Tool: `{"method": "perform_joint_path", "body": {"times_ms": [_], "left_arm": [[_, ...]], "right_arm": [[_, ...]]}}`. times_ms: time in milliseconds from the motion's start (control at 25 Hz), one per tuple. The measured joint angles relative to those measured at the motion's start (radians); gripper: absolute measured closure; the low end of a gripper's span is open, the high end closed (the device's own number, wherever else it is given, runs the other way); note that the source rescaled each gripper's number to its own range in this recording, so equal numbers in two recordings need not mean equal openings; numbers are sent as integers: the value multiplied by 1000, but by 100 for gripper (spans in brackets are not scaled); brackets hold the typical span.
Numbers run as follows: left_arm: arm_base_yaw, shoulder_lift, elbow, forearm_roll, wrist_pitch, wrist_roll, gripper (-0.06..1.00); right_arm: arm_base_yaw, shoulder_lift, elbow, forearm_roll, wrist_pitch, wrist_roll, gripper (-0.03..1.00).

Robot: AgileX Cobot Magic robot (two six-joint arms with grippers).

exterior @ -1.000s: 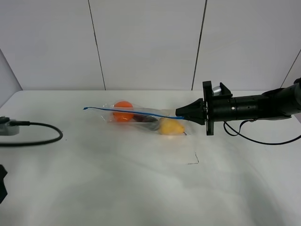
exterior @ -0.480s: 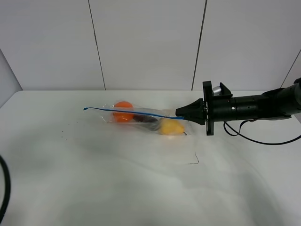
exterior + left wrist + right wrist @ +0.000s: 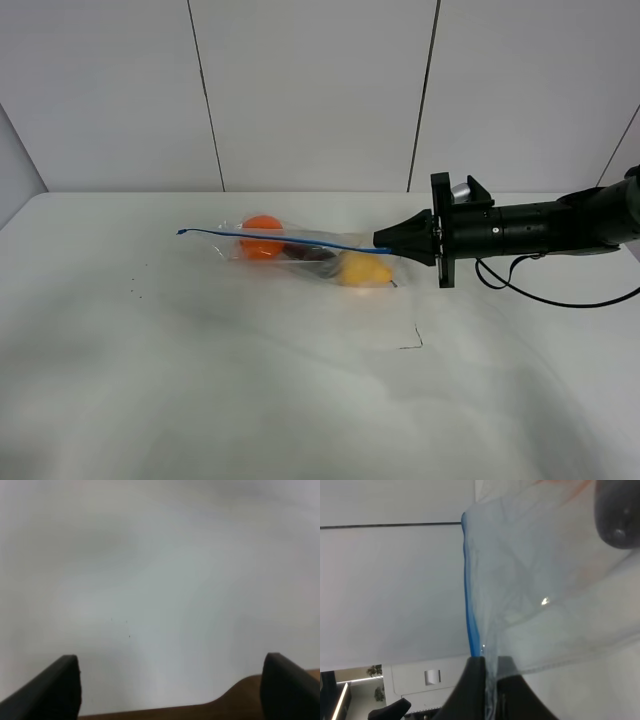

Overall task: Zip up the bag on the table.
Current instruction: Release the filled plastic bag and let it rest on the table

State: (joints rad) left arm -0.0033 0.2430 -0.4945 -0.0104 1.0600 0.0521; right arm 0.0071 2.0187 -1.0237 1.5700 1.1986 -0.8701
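The clear bag lies on the white table at the middle back, with orange, dark purple and yellow fruit inside. Its blue seal strip runs from the far left end to my right gripper, which is shut on the strip's right end. In the right wrist view the fingers pinch the blue strip and the crinkly bag stretches away. My left gripper is open over bare table, out of the exterior high view.
A thin black corner mark lies on the table in front of the bag. A black cable hangs under the right arm. A brown table edge shows in the left wrist view.
The left arm and its cable have left the exterior high view at the left edge. The right gripper and the bag have not moved.
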Motion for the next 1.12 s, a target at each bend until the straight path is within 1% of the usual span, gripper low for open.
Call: {"method": "perform_joint_path", "body": {"times_ms": [120,160,320,400,440,480,520,600,640,720,840,880,960,1080,1120], "left_arm": [[0,-49,0,-1,-1,3,-6],[0,-106,0,-1,-1,3,-6],[0,-227,1,-2,0,3,-6],[0,-245,1,-2,2,3,-6],[0,-246,1,-2,2,3,-6],[0,-249,1,-2,0,3,-6],[0,-250,1,-2,0,3,-6],[0,-250,1,-2,-1,3,-6],[0,-250,1,-1,-1,3,-6],[0,-250,1,-1,-1,3,-6],[0,-250,1,-1,-2,3,-6],[0,-250,1,-1,-3,3,-6],[0,-250,1,-1,-3,3,-6],[0,-250,1,1,-7,3,-6],[0,-250,1,1,-7,3,-6]], "right_arm": [[0,0,0,0,0,0,96],[0,0,0,0,0,0,96],[0,0,0,0,0,1,96],[0,0,0,-1,0,12,88],[0,0,0,-6,3,20,78],[0,0,0,-8,4,27,65],[0,0,0,-14,4,35,52],[0,0,0,-29,4,45,20],[0,0,0,-38,4,52,11],[0,0,-12,-78,4,76,2],[0,0,-89,-206,5,145,-2],[0,0,-133,-270,6,182,-3],[0,0,-233,-412,7,265,-3],[0,0,-379,-667,10,398,-3],[0,0,-419,-735,10,444,-3]]}}
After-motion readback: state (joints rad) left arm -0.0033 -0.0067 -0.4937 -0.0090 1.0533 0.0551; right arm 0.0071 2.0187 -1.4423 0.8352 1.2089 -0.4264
